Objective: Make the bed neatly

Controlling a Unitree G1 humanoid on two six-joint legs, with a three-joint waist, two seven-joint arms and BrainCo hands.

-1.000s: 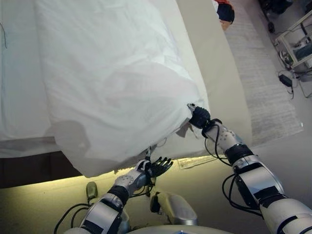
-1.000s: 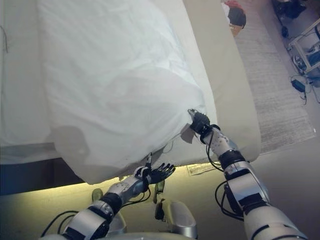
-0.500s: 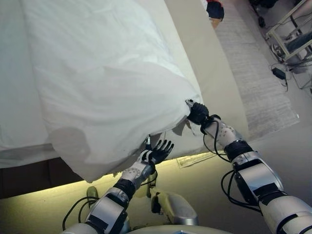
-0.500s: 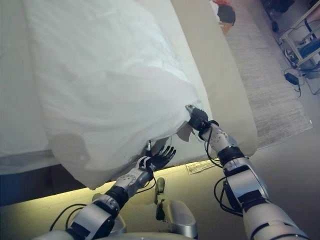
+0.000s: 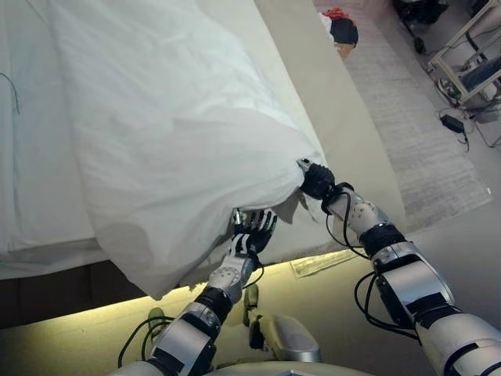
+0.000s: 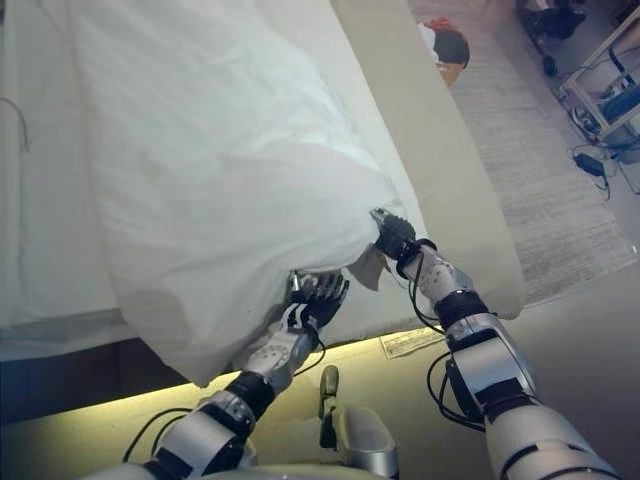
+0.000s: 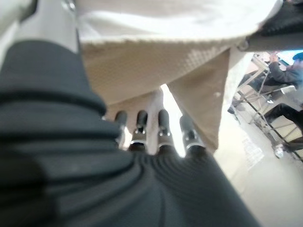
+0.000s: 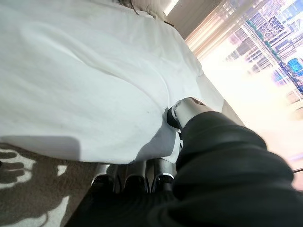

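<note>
A white duvet point(image 5: 172, 125) lies over the bed, its near edge hanging past the foot of the beige mattress point(image 5: 344, 117). My right hand point(image 5: 317, 180) is shut on the duvet's near right corner, thumb on top and fingers under the cloth, as the right wrist view shows point(image 8: 187, 111). My left hand point(image 5: 252, 232) is open with straight fingers point(image 7: 161, 124), reaching up under the hanging duvet edge and touching its underside. A beige cloth layer point(image 7: 156, 71) hangs just past the fingers.
A patterned grey rug point(image 5: 423, 133) lies on the floor right of the bed. A metal cart point(image 5: 470, 66) and cables stand at the far right. A dark round object point(image 5: 343, 30) sits on the floor beside the bed's right side. A seated person point(image 7: 284, 71) shows in the left wrist view.
My left hand has risen from below the bed's foot up to the hanging duvet edge. My right hand has kept its hold on the corner. The camera has shifted slightly.
</note>
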